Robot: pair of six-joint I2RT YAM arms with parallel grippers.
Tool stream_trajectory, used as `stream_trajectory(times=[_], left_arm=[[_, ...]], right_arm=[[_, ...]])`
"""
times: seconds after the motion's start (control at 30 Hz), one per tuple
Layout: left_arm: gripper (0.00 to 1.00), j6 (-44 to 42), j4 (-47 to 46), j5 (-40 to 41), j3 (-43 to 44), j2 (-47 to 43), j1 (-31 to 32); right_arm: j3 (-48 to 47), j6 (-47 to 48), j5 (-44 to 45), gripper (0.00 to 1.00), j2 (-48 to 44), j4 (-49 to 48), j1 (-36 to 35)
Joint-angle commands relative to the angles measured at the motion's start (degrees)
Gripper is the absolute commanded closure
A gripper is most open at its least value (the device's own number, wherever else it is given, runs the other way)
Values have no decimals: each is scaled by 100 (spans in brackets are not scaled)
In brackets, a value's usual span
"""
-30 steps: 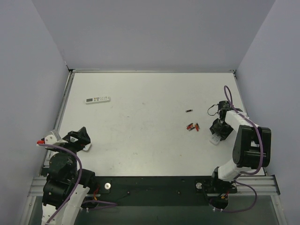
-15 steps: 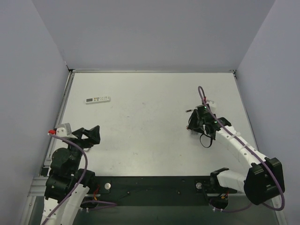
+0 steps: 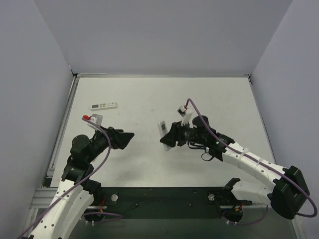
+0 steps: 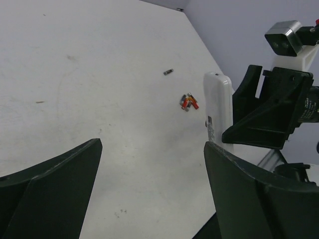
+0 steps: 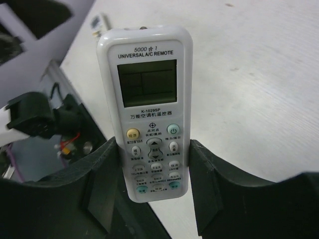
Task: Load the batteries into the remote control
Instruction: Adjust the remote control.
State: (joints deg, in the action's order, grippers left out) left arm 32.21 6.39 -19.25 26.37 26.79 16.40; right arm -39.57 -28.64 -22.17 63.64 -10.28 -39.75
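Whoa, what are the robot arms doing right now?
The right hand is holding up a long white remote with a grey screen, gripped between its fingers. The left hand is open and empty, pointing toward it. The tiny dark-and-red batteries lie loose on the white table; none is picked up yet. A small slim white remote with dark buttons sits untouched at the far left.

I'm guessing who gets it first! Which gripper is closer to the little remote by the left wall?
Left. The left gripper is just right of the little remote, toward the arm bases; the right gripper, clamping the big remote, is farther right.
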Motion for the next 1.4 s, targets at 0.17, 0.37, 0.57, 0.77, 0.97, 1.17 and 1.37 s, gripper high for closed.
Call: stream_trajectory(times=[0.17,0.37,0.57,0.77,0.97,1.17,1.37], left_arm=[[5,1052,-3100,-511,-519,573,1038],[5,1130,-3820,-115,-659,766,1514],[5,1139,-3997,35,-598,1205,1892],[13,1244,-4234,307,-651,1373,2226],[68,1367,-4006,650,-616,1338,2429],[94,1533,-2400,1808,-300,1119,2482],[100,1911,-649,3013,271,1179,2534]], right_arm=[[169,-589,-1869,87,360,-2688,-639],[134,-704,-2115,87,509,-3058,-911],[151,-862,-2326,86,536,-3322,-1017],[239,-1029,-2354,85,606,-3586,-1035],[301,-994,-2195,69,659,-3577,-1026],[345,-547,-1265,27,352,-2726,-1026],[468,103,-42,18,-61,-1925,-1158]])
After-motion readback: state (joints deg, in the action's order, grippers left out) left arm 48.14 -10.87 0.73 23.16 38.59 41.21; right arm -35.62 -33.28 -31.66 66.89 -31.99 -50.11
